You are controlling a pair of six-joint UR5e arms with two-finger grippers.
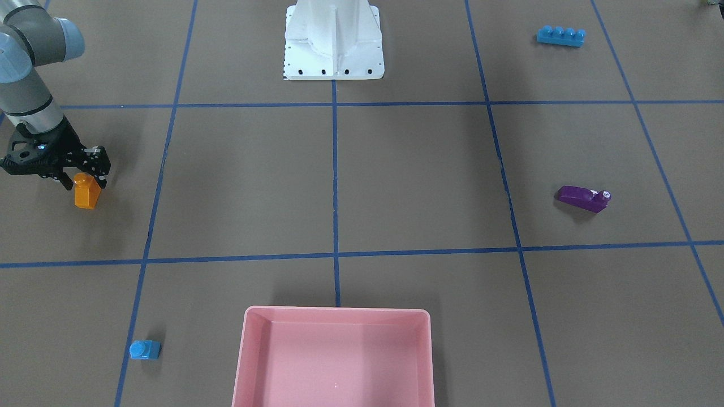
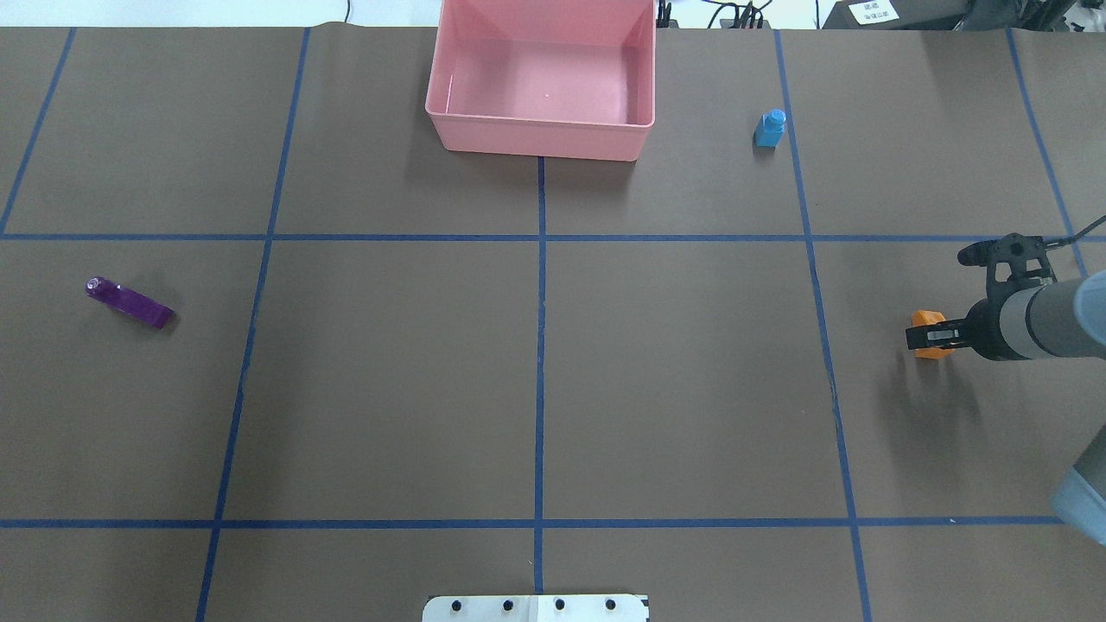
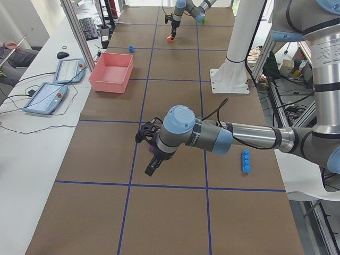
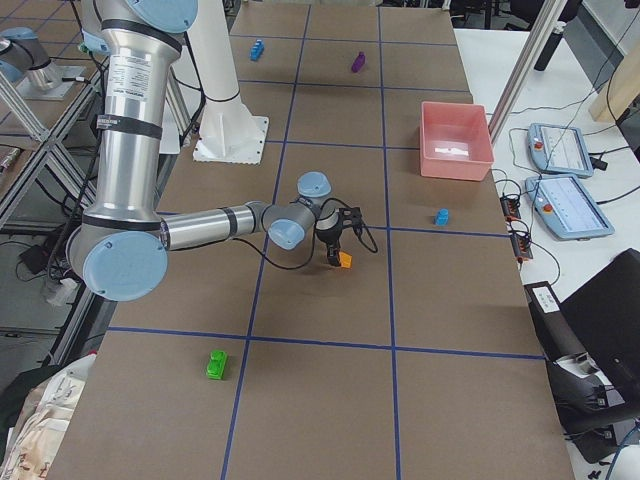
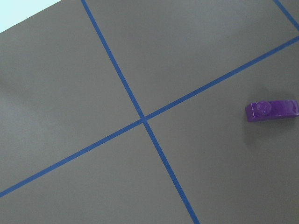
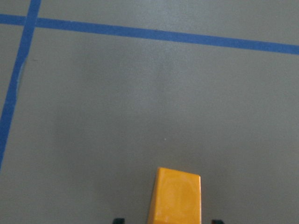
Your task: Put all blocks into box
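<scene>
The right gripper stood partly open low over the brown table, its jaws straddling the small glossy orange one-stud plastic brick, with slivers of table showing on either side in the wrist view. The left gripper hung near the long purple plastic brick; how far it was open I could not tell. The shallow pale pink plastic tray sat well apart from both bricks.

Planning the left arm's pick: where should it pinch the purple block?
Pinch the purple block at mid-length, across its narrow width, coming straight down. It lies flat, long and slanted to the tape lines, so turn the grip to match.
</scene>
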